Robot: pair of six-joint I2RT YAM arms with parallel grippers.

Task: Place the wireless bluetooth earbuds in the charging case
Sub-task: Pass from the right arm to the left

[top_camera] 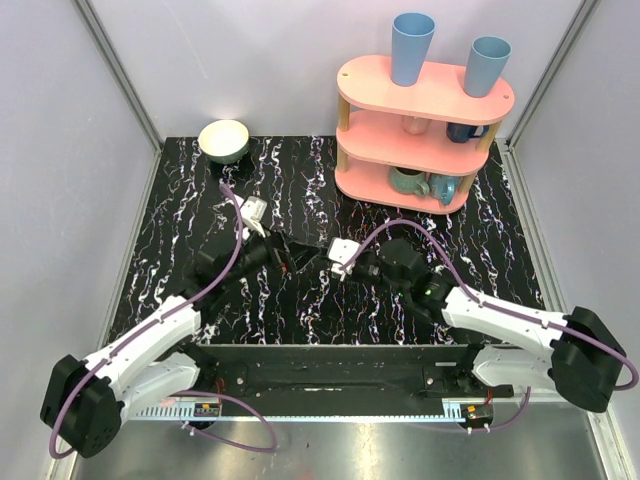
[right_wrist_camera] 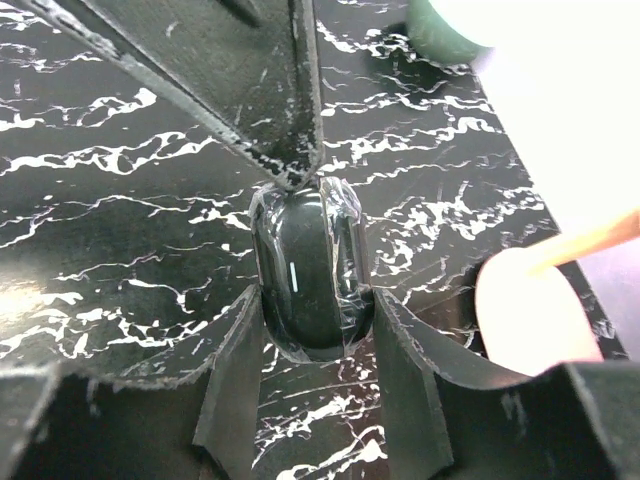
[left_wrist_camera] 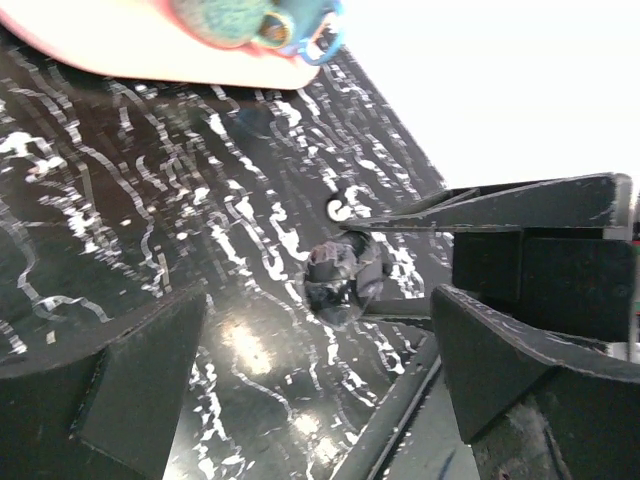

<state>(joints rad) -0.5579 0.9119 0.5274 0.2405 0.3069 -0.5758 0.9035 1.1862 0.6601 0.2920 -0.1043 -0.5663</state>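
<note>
The charging case (right_wrist_camera: 305,270) shows as a glossy black pill-shaped oval with a thin white light line, not white. My right gripper (right_wrist_camera: 315,300) is shut on its two long sides and holds it above the table. It also shows, dark and blurred, in the left wrist view (left_wrist_camera: 340,285). My left gripper (left_wrist_camera: 320,300) is open, with bare table between its fingers (left_wrist_camera: 130,380). One left fingertip (right_wrist_camera: 295,175) rests at the case's far end. Both grippers meet mid-table, the left gripper (top_camera: 290,255) beside the right gripper (top_camera: 322,262). No earbuds show.
A pink three-tier shelf (top_camera: 420,100) stands back right with two blue cups (top_camera: 411,45) on top and mugs inside; its foot (right_wrist_camera: 530,310) is near the right gripper. A green bowl (top_camera: 224,140) sits back left. Grey walls enclose the black marble table (top_camera: 500,230).
</note>
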